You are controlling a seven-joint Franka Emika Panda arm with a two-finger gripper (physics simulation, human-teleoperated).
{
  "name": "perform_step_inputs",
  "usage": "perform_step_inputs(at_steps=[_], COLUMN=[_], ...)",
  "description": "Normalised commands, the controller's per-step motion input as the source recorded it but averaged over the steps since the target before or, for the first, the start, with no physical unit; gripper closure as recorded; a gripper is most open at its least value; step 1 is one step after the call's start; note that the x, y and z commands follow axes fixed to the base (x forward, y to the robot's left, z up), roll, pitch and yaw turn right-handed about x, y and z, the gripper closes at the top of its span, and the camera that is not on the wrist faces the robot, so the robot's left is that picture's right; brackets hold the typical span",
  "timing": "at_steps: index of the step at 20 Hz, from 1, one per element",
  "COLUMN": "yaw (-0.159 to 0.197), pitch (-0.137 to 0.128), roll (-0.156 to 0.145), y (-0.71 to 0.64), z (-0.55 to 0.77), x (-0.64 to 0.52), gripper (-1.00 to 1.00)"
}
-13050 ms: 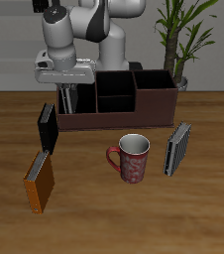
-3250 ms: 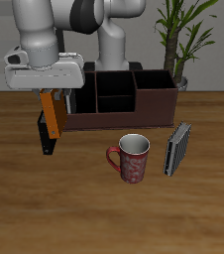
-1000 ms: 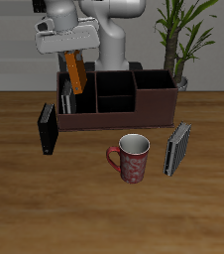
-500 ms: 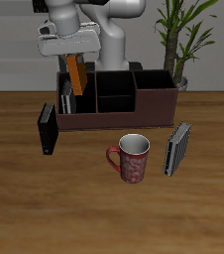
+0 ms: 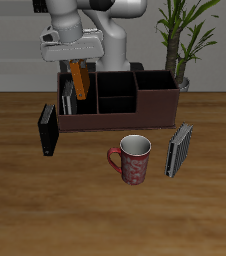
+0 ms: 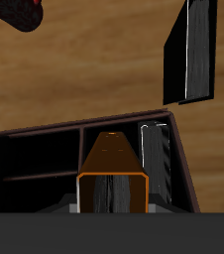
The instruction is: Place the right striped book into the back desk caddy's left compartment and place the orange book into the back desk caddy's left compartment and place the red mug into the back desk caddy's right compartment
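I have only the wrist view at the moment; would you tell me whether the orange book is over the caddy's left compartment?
Observer: Yes. The exterior view shows the orange book, clamped in the gripper, hanging tilted above the left compartment of the back desk caddy.
Operator: Thank you. How does the red mug stand?
Observer: The red mug is upright on the table, before the caddy's front.
Operator: Anything near it?
Observer: A paler striped book is beside it, apart.

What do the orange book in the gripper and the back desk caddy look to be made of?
The orange book reads as a matte hardcover: flat orange-brown faces, darker edges, no shine. The back desk caddy looks like dull, dark maroon-brown wood or plastic with thin, stiff partitions; the render leaves open which.
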Motion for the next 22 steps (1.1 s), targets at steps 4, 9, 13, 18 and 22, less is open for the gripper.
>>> perform_step_inputs(at_steps=[4,9,13,18,22], yaw=[-0.004,-0.014,-0.004,-0.002,-0.001], pitch=[0.056,0.059,0.029,0.050,0.016], roll=[0.013,0.024,0.013,0.001,-0.012], y=[0.05,0.07,0.04,0.01,-0.04], z=[-0.19,-0.16,-0.14,-0.20,-0.10], x=[0.06,0.00,-0.02,0.03,0.03], gripper=[1.00,1.00,1.00,1.00,1.00])
